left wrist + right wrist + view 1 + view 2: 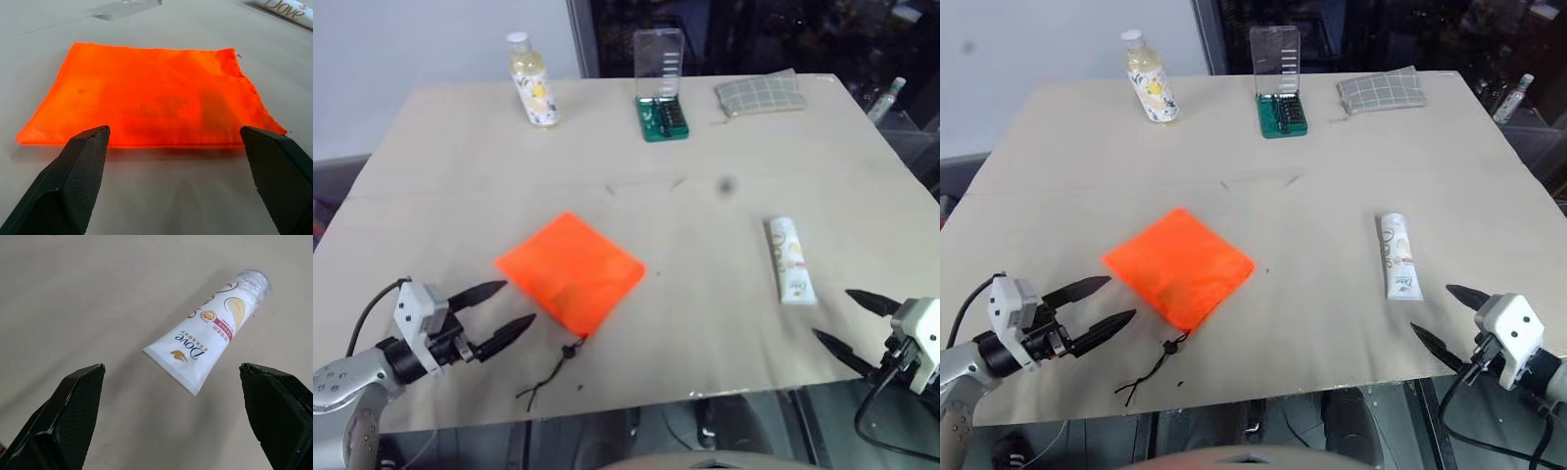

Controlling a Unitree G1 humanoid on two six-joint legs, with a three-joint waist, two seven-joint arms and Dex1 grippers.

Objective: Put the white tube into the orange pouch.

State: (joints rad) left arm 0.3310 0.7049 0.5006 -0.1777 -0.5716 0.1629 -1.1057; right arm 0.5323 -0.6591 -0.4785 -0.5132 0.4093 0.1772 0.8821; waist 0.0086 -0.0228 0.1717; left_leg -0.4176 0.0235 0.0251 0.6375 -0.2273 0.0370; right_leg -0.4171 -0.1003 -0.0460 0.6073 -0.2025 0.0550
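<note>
We see the beige table (705, 323) first. On it the orange pouch (572, 268) lies flat near the front left, its black cord (551, 376) trailing toward the table edge. The white tube (790, 258) lies flat at the front right, well apart from the pouch. Our left gripper (501, 311) hovers just beside the pouch with fingers spread apart, empty. Our right gripper (845, 319) is near the tube, fingers also apart, holding nothing.

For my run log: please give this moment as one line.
left hand: open, near pouch | right hand: open, near tube | tube: on table
</note>
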